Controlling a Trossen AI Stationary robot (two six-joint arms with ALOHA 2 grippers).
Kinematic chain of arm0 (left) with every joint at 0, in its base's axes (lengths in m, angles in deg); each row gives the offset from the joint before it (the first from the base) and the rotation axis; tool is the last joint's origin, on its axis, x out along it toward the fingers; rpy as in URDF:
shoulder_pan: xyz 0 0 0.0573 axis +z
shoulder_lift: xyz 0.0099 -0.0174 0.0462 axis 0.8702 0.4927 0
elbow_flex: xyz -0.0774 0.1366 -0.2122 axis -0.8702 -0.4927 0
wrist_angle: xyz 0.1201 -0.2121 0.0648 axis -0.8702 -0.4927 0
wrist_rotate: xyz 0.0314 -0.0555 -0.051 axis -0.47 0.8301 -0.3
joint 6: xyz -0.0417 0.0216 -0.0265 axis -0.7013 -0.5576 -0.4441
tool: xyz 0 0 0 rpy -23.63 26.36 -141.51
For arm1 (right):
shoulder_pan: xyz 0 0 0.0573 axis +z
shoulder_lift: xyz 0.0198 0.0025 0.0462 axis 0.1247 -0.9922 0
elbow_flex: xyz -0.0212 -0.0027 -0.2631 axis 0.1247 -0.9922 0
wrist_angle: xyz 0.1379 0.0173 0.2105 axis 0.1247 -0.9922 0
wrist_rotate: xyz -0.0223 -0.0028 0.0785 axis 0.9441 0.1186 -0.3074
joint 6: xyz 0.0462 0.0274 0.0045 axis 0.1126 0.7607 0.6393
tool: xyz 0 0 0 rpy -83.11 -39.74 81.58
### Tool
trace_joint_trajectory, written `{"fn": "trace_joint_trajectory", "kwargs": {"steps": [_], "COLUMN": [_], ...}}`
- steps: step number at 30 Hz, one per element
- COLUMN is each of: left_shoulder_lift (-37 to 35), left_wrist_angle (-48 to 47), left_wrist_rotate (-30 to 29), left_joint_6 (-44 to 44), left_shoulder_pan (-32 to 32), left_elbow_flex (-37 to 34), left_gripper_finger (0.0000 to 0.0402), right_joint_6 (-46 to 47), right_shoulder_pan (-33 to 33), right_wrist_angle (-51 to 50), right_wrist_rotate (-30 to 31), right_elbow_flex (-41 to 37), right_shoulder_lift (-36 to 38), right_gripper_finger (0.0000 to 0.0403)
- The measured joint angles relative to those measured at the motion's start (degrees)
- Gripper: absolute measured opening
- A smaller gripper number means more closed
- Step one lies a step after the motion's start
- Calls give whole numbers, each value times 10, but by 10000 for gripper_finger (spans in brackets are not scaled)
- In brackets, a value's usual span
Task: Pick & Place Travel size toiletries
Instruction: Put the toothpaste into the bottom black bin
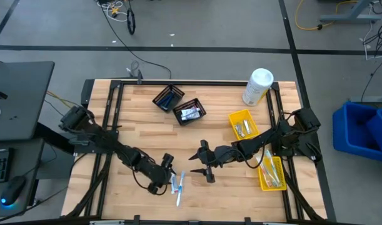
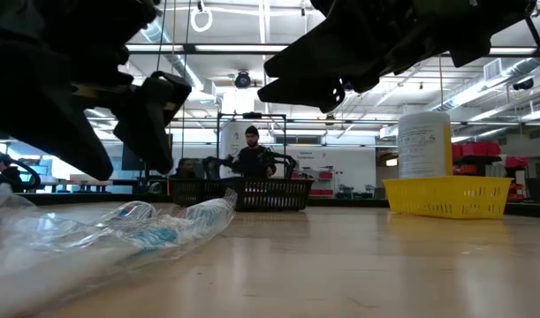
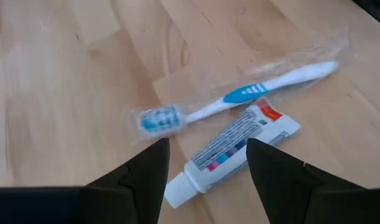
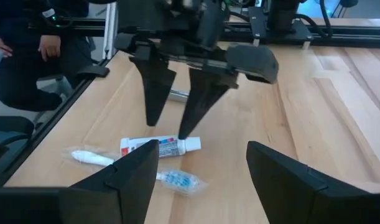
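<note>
A white mini toothpaste tube [image 3: 234, 151] with red and blue marks and a blue-white toothbrush [image 3: 239, 96] in a clear wrapper lie flat side by side on the wooden table, near its front edge [image 1: 178, 183]. My left gripper [image 3: 206, 149] is open just above them, fingers pointing down on either side of the tube's cap end; it also shows in the right wrist view [image 4: 171, 127]. My right gripper [image 1: 201, 165] is open and empty, a little to the right of the items and clear of the table.
Two black mesh baskets [image 1: 167, 98] [image 1: 189, 112] stand at the back middle. A white canister [image 1: 258, 86] stands at the back right. Yellow bins [image 1: 244, 124] [image 1: 272, 172] sit on the right. A small silvery piece [image 4: 177, 94] lies beyond the tube. A person [image 2: 252, 155] sits beyond the table.
</note>
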Motion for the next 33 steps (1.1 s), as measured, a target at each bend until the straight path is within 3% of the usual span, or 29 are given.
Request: {"fn": "trace_joint_trajectory", "kwargs": {"steps": [10,19,25,33], "left_shoulder_lift": [0,0,42,59], "left_wrist_angle": [-36,-50,-26,-39], "left_wrist_rotate": [52,48,59,90], "left_joint_6": [15,44,101,82], "left_shoulder_pan": [29,30,29,34], "left_elbow_flex": [0,0,9,18], "left_gripper_finger": [224,224,224,222], "right_joint_6": [15,20,20,20], "right_shoulder_pan": [0,0,0,-1], "right_wrist_angle": [0,-1,-4,-15], "right_wrist_rotate": [0,0,0,0], "right_elbow_flex": [0,0,0,0], "right_shoulder_lift": [0,0,0,0], "right_gripper_finger": [238,254,259,243]}}
